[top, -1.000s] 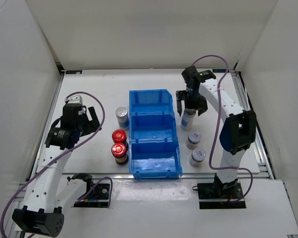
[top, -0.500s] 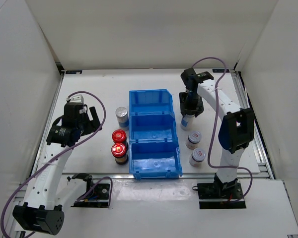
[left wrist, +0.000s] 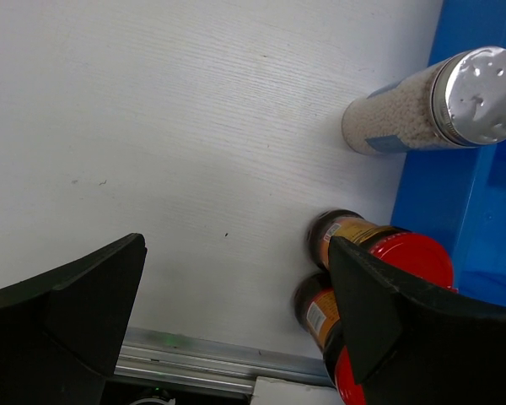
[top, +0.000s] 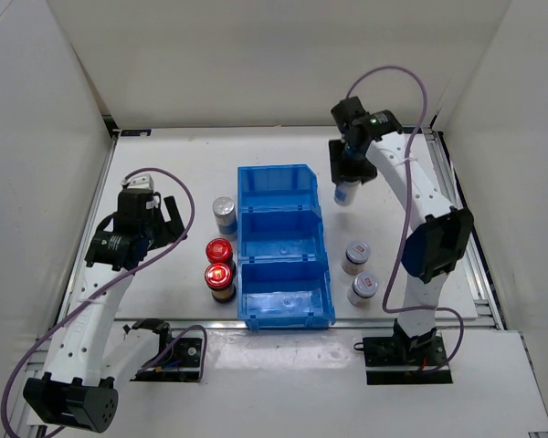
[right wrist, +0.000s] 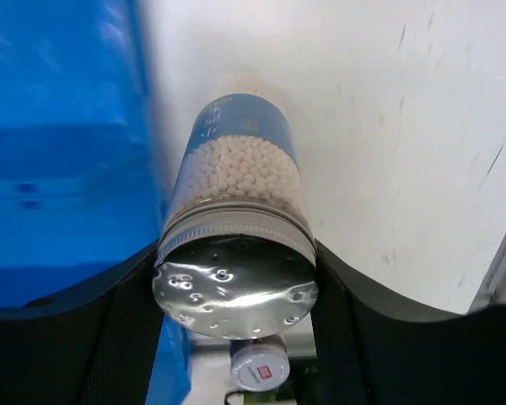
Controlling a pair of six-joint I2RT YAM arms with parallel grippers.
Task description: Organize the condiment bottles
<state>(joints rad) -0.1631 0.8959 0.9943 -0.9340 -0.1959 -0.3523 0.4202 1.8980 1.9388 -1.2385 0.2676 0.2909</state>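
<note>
My right gripper [top: 350, 173] [right wrist: 234, 291] is shut on a silver-capped bottle [top: 345, 192] [right wrist: 236, 219] of white pellets, held lifted off the table just right of the blue bin [top: 281, 246]. A second silver-capped bottle [top: 224, 215] [left wrist: 434, 105] stands left of the bin. Two dark red-capped bottles [top: 219, 251] [top: 220, 279] stand below it; in the left wrist view they [left wrist: 379, 249] sit by the right finger. Two white-capped bottles [top: 355, 256] [top: 363, 289] stand right of the bin. My left gripper [top: 155, 219] [left wrist: 236, 295] is open above bare table, left of the red-capped pair.
The blue bin has three compartments in a column, nothing visible inside them. White walls enclose the table on the left, back and right. An aluminium rail [top: 466, 265] runs along the right edge. Cables loop from both arms.
The right gripper closed on the silver-capped bottle right of the bin and raised it toward the back. The left arm stayed still.
</note>
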